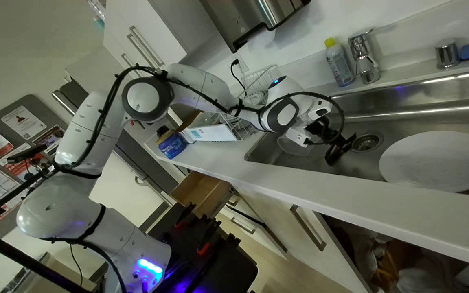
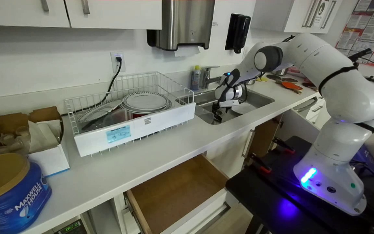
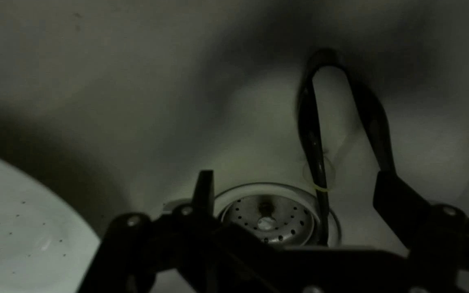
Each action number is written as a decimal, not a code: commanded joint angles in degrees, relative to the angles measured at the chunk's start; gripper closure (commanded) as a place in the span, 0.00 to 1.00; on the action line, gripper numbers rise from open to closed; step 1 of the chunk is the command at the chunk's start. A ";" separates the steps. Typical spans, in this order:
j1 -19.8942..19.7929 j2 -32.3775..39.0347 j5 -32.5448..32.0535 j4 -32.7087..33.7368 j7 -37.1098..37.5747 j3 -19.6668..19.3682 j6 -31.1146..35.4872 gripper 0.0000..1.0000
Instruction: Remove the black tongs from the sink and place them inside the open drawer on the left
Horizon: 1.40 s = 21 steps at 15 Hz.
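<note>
Gripper [image 3: 298, 191] stood wide over the black tongs [image 3: 310, 126] in the sink [image 1: 405, 97], presumably to straddle them for a grasp.

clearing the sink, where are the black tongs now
The black tongs lie in the sink, right of centre in the wrist view, one leg crossing the right edge of the drain, plate far left.

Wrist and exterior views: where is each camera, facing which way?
Wrist view: wrist-mounted, facing down at black tongs in the sink; open gripper shows.
Exterior view: near the sink, rolled, facing along the counter; arm and gripper show.
Exterior view: coffee tub end, facing toward the sink; arm and gripper show.
Both exterior views share the drawer and dish rack.
</note>
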 commanded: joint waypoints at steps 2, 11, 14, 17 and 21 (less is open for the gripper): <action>0.48 6.08 1.63 9.23 3.36 -1.07 -1.43 0.00; 0.87 12.00 1.36 19.23 8.64 -4.03 -4.66 0.51; 0.63 13.28 1.27 21.64 9.81 -4.36 -6.18 0.75; 0.28 13.66 1.11 22.90 9.19 -3.88 -7.68 0.46; -0.15 9.95 1.48 19.45 7.64 -2.39 -5.64 0.36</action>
